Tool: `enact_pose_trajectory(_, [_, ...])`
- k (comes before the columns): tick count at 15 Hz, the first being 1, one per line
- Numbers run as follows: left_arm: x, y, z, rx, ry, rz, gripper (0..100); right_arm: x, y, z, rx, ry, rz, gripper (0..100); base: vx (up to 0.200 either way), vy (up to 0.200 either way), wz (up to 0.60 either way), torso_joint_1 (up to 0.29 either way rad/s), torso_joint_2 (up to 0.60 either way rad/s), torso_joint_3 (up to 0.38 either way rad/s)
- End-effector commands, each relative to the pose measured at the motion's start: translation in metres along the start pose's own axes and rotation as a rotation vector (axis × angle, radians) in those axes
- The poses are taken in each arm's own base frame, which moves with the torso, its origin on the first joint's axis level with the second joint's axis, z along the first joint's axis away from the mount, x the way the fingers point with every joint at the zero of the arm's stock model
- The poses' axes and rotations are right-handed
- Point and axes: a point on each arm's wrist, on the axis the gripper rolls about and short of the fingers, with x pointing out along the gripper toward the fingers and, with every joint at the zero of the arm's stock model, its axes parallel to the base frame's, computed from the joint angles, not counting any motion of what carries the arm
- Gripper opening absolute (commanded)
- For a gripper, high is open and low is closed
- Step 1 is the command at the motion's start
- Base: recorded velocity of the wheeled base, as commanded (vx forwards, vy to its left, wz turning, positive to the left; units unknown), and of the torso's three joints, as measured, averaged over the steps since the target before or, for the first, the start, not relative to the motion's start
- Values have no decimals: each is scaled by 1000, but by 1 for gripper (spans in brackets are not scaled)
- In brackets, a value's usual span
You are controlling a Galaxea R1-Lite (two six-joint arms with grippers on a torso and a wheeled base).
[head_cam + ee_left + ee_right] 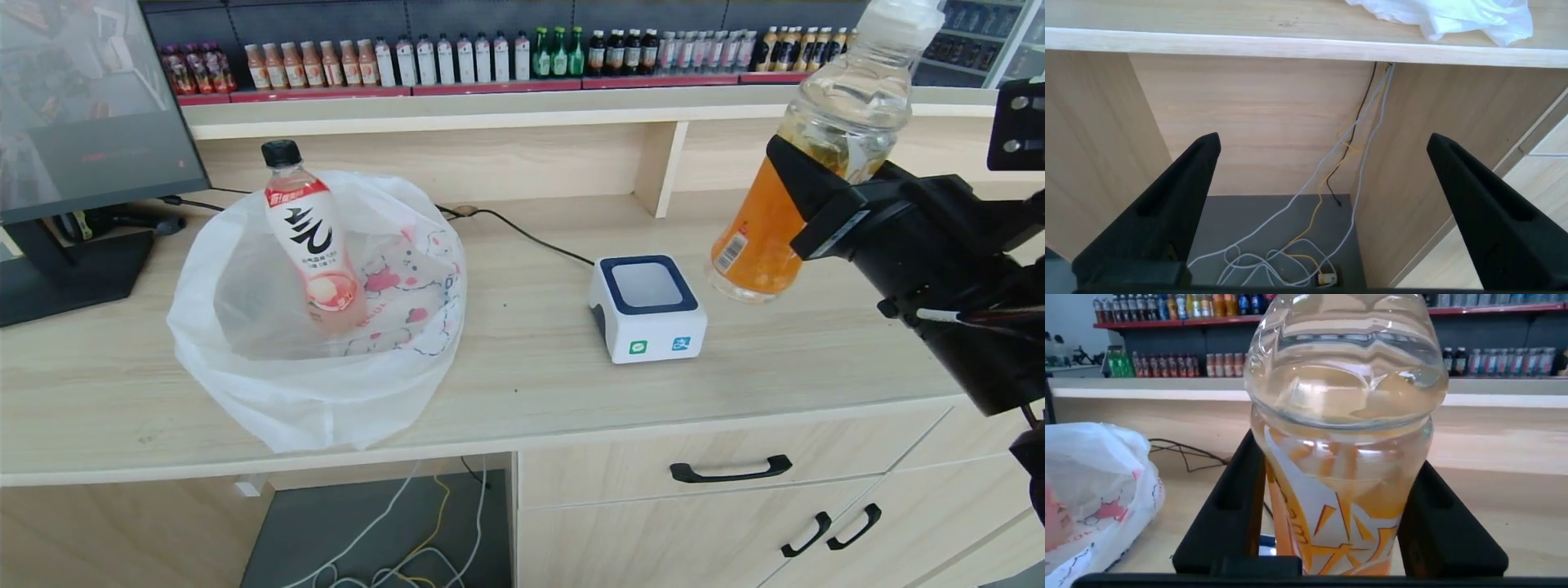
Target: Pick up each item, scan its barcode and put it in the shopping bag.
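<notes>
Pale wooden worktop (531,392) in a shop, backed by a long shelf (490,86) of drink bottles. Far to the left of the right fingers (816,192), a dark monitor (90,106). Next, a white shopping bag (269,384) with pink cartoon print, mouth open, holding a leaning pink bottle (314,245) with a black cap and bold black brush characters on its label. Between bag and right fingers, a white scanner (647,309) with a blue-rimmed window and two small icons.

Pinched between the right fingers, tilted above the worktop just right of the scanner: an orange bottle (759,237), barcode low on its label in the head view. From the right wrist, an orange-and-white pattern instead.

Left fingers (1167,204) spread wide, below the worktop edge, facing loose cables (1323,212), bag hem above.
</notes>
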Motion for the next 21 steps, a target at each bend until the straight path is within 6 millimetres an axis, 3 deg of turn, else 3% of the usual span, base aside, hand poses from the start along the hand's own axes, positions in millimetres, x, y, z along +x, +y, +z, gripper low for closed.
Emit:
enact_pose_trajectory(1, [0, 0, 0, -1, -1, 1, 100, 3, 0, 2, -2, -7, -2, 0, 0, 0, 0, 0, 0, 0])
enact_pose_trajectory(5, [0, 0, 0, -1, -1, 3, 100, 13, 5, 4, -98, -21, 71, 0, 0, 0, 0, 0, 0, 0])
enact_pose_trajectory(9, [0, 0, 0, -1, -1, 1, 100, 31, 32, 8, -301, -51, 179, 0, 0, 0, 0, 0, 0, 0])
enact_pose_trajectory(14, [0, 0, 0, -1, -1, 1, 100, 36, 58, 6, -540, -54, 289, 0, 0, 0, 0, 0, 0, 0])
enact_pose_trajectory(19, [0, 0, 0, -1, -1, 1, 100, 40, 65, 9, -639, -101, 334, 0, 0, 0, 0, 0, 0, 0])
enact_pose_trajectory(21, [0, 0, 0, 1, -1, 1, 100, 37, 67, 9, -683, -86, 440, 0, 0, 0, 0, 0, 0, 0])
